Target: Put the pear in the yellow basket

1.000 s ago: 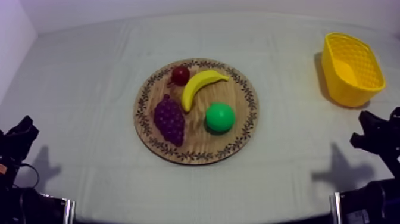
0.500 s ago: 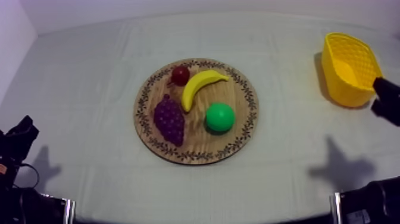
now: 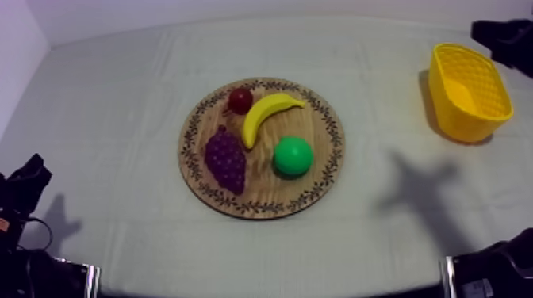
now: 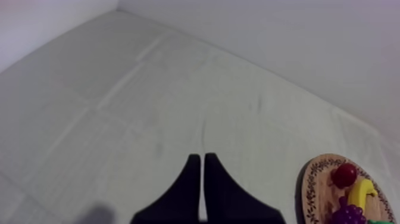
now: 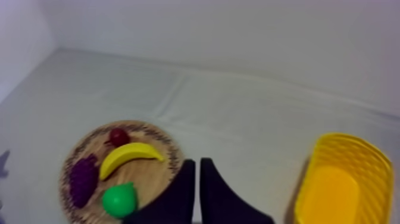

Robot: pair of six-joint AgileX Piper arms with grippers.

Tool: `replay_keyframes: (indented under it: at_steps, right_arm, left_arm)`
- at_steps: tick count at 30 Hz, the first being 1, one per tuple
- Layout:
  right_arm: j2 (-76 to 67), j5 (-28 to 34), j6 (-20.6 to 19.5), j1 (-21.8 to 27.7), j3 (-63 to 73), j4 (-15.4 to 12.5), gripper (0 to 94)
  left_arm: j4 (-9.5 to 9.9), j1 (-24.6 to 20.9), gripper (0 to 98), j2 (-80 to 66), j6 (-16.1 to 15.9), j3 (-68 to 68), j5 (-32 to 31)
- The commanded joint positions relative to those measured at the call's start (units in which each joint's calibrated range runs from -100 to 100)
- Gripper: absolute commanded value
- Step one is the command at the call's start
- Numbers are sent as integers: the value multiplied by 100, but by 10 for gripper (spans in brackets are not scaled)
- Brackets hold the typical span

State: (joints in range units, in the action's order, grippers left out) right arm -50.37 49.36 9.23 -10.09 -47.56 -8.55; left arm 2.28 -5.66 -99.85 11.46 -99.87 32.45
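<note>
The green pear (image 3: 293,156) lies on the round wooden board (image 3: 270,194), at its right side, with the banana (image 3: 267,115), the grapes (image 3: 226,158) and a small red fruit (image 3: 240,100). The yellow basket (image 3: 468,91) stands at the far right with nothing in it. High over the table's far right corner, just behind the basket, my right gripper (image 3: 485,32) is shut on nothing. Its wrist view looks down past the shut gripper (image 5: 197,161) at the pear (image 5: 120,199) and the basket (image 5: 333,196). Low at the left my left gripper (image 3: 30,170) rests, shut (image 4: 199,156).
Bare grey-white cloth lies between the board and the basket, crossed by the right arm's shadow (image 3: 420,186). A white wall runs behind the table. The board's edge (image 4: 312,184) shows to the right of my left gripper.
My right arm has risen from the lower right edge to the upper right, past the basket. Its shadow slid left on the cloth. The left arm and the fruit have not moved.
</note>
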Motion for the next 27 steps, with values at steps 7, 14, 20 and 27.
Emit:
replay_keyframes:
  at_steps: [7,14,20,27]
  right_arm:
    - [1910,726,239,-924,1163,-352,32]
    - [3115,628,-351,-1563,1166,-170,261]
    - [3985,296,-897,-2031,1039,145,415]
    - [4683,-2,-1367,-2223,1021,459,542]
  left_arm:
    - [0,-2,1,2,0,-2,5]
    - [0,-2,1,2,0,-2,5]
    - [0,-2,1,2,0,-2,5]
    - [0,-2,1,2,0,-2,5]
